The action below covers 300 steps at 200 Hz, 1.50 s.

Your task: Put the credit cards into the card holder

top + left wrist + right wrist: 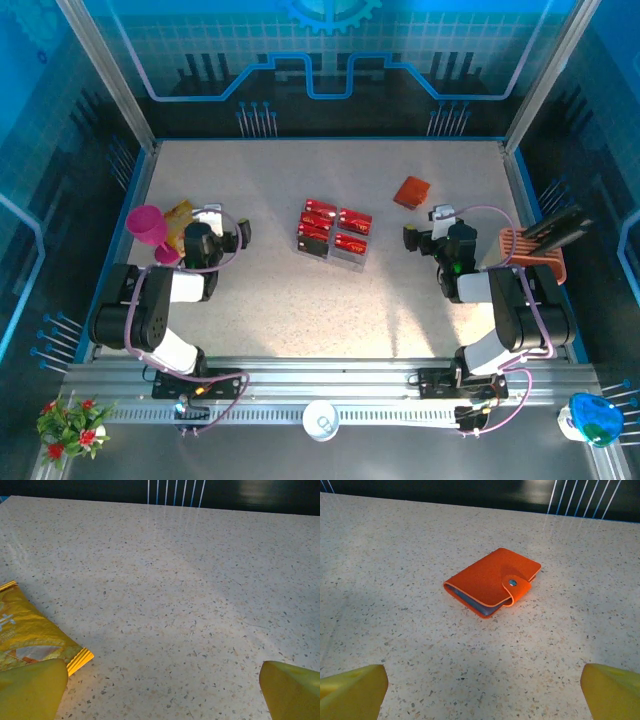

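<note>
Several red credit cards [334, 231] lie in a tight cluster at the middle of the table. The card holder [411, 191], a small orange wallet, lies snapped shut to their right and further back. In the right wrist view the card holder [490, 580] rests flat on the table ahead of my right gripper [482, 692], whose yellow fingers [352, 690] stand wide apart and hold nothing. My right gripper [426, 225] sits just in front of the holder. My left gripper [225, 222] is left of the cards. It is open over bare table [162, 690].
A yellow-orange snack bag [30, 640] lies beside my left fingers, next to a pink cup [148, 228]. An orange slotted rack [535, 255] with a dark object stands at the right edge. A white cup [321, 420] sits on the front rail.
</note>
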### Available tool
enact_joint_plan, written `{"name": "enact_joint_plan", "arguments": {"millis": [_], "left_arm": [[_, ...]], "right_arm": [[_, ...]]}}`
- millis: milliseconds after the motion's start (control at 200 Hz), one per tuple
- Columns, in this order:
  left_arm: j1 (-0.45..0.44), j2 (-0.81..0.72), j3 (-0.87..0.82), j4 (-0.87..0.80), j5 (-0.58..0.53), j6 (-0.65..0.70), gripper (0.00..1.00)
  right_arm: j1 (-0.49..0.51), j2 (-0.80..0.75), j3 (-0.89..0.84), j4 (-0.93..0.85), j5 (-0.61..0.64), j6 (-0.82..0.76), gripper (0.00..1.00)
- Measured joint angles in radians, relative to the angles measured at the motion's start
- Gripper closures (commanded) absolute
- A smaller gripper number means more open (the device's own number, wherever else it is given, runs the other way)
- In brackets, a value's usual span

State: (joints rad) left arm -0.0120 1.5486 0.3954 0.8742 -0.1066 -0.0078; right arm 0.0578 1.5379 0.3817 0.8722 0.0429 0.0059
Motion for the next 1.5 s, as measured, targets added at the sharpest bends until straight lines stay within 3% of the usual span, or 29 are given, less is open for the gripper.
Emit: {"name": "enact_joint_plan", "arguments": {"millis": [1286,1501], "left_arm": [[0.000,0.000,0.000,-0.001,-0.003,-0.001,0.01],[0.000,-0.041,0.028,-0.108,-0.015,-0.004,0.01]], "right_arm": [[0.000,0.000,0.000,0.000,-0.027,0.000,0.00],[0.000,-0.044,0.000,-0.048,-0.029,-0.001,0.00]]}}
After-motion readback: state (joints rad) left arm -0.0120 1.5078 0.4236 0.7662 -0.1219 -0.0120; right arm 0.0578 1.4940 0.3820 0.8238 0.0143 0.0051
